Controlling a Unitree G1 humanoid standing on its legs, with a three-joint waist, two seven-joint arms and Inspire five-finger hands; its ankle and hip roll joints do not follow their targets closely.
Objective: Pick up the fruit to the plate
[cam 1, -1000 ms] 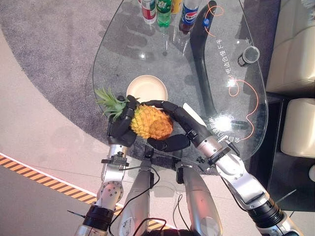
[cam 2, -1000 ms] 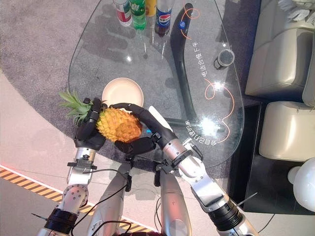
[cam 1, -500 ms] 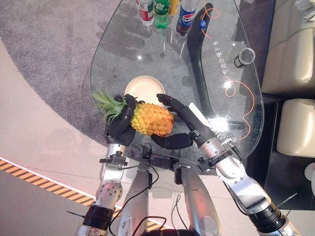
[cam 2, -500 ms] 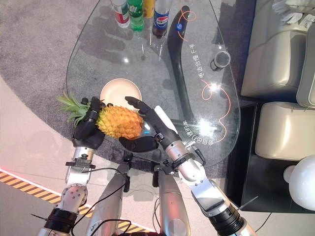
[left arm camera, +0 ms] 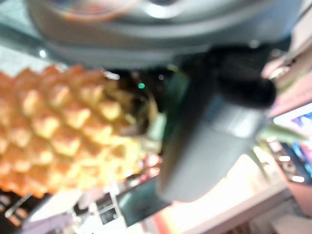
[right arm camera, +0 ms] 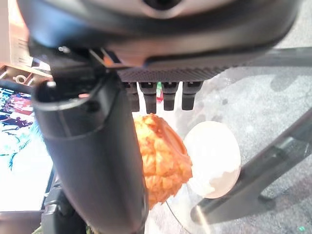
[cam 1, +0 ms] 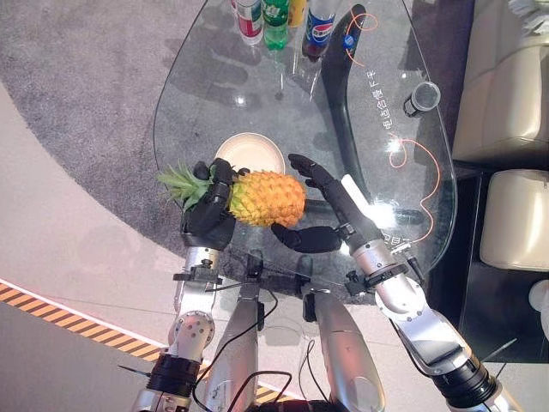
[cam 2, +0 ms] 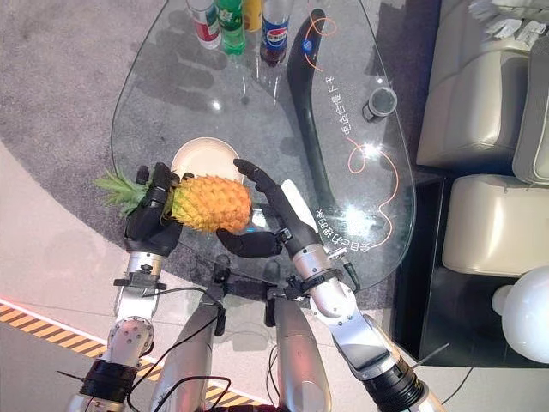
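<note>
An orange pineapple (cam 1: pixel 266 197) with green leaves is held sideways well above the glass table's near edge. My left hand (cam 1: pixel 208 219) is shut on its leafy end, and the fruit (left arm camera: pixel 53 131) shows close past that hand's thumb (left arm camera: pixel 209 141). My right hand (cam 1: pixel 334 202) is open, with straight fingers by the fruit's blunt end and the thumb (cam 1: pixel 304 238) below it. A round cream plate (cam 1: pixel 249 153) sits on the glass right behind the pineapple; the right wrist view shows the plate (right arm camera: pixel 214 158) beside the fruit (right arm camera: pixel 158 161).
Several drink bottles (cam 1: pixel 276 13) stand at the glass table's (cam 1: pixel 171 94) far edge, and a dark can (cam 1: pixel 420 99) lies at its right. The table's dark curved leg (cam 1: pixel 347 112) shows through the glass. Cream sofas (cam 1: pixel 506 86) stand to the right.
My right hand's fingers have uncurled off the pineapple and now stand straight. The left hand has kept its hold and carried the fruit a little farther over the table, toward the plate.
</note>
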